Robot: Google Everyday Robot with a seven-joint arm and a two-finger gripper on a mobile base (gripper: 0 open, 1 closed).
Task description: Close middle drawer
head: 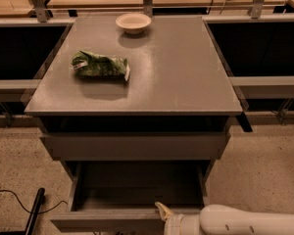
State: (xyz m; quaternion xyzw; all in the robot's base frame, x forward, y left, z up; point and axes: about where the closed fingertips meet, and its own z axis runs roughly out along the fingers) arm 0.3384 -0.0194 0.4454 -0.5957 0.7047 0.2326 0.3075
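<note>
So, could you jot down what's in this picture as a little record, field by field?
middle drawer: pulled far out, inside looks empty
gripper: bottom of view, at the drawer's front panel, right of centre; contact unclear
upper drawer: above it, far less extended
cabinet top: grey, carries two things
bowl: white, near the back edge
bag: green, crumpled, lying on the left side
task state: drawer not yet closed
</note>
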